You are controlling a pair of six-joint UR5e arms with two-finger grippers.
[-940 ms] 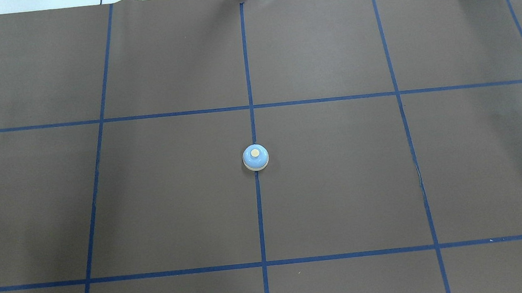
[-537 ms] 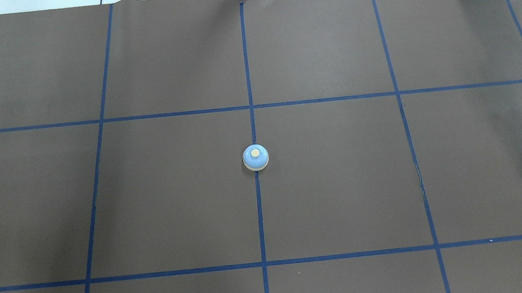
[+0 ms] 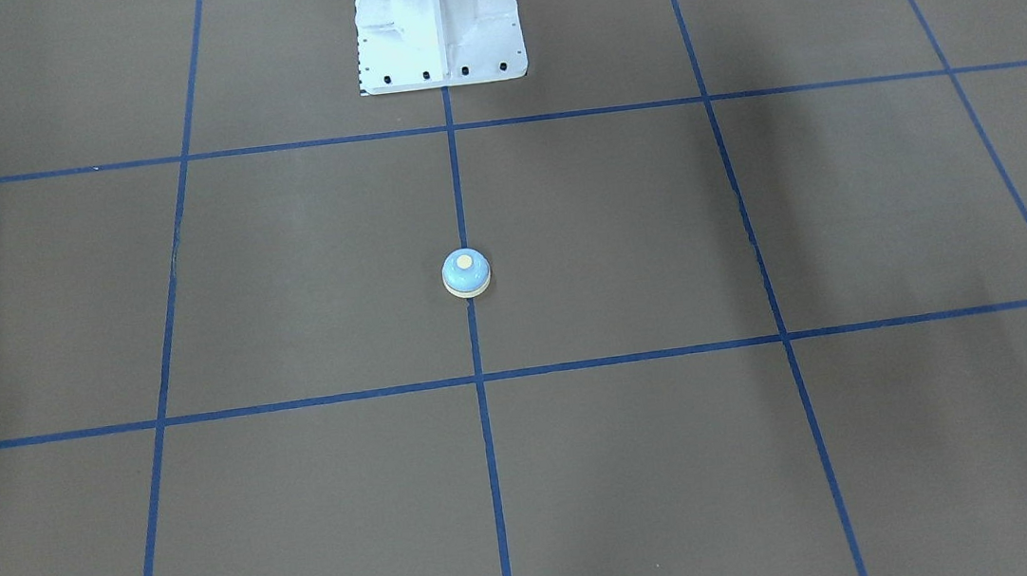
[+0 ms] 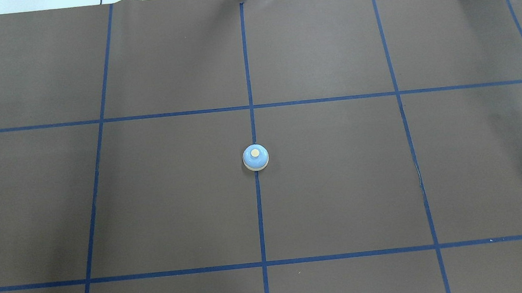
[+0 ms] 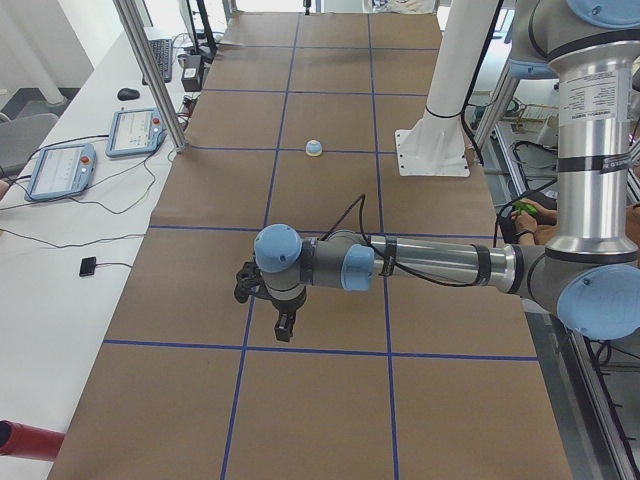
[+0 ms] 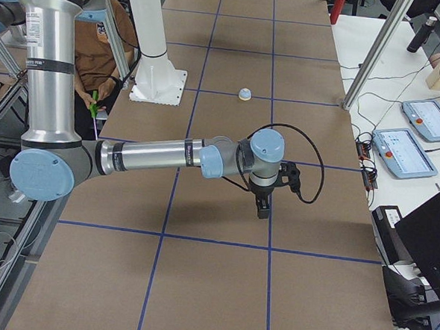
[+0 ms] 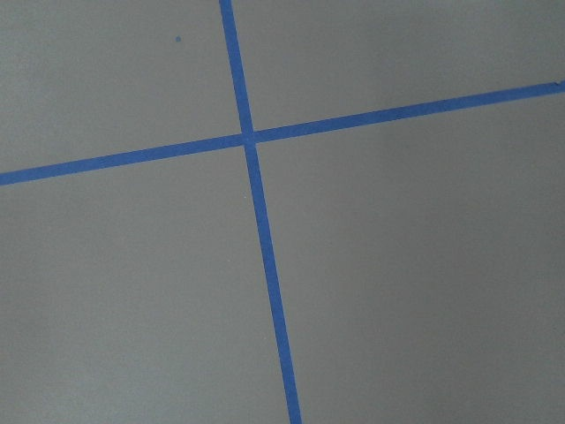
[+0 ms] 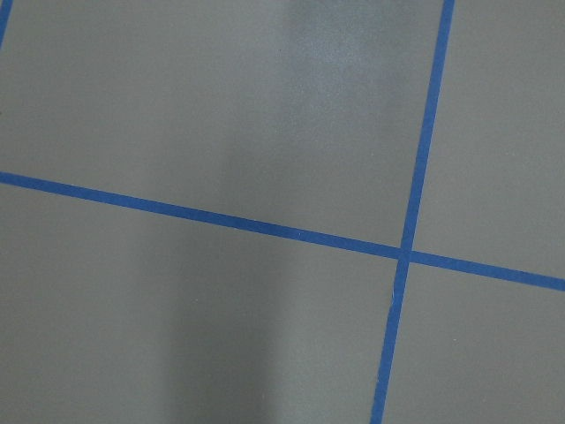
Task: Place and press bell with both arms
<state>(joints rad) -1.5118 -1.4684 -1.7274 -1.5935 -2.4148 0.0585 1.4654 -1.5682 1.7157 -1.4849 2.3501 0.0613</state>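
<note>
The bell (image 4: pixel 256 157) stands upright and alone on the centre blue tape line of the brown mat, its cream button up; it also shows in the front view (image 3: pixel 466 274) and small in both side views (image 5: pixel 314 148) (image 6: pixel 244 94). No arm is near it. My left gripper (image 5: pixel 284 328) hangs over the mat far out at the table's left end. My right gripper (image 6: pixel 263 209) hangs likewise at the right end. Both show only in side views, so I cannot tell if they are open or shut. The wrist views show only mat and tape.
The white pedestal (image 3: pixel 438 19) stands behind the bell at the robot's edge. Tablets (image 5: pixel 135 131) (image 6: pixel 404 151) and cables lie beyond the mat's far edge, with metal posts (image 5: pixel 150 70) there. A seated person (image 6: pixel 100 45) is behind the pedestal.
</note>
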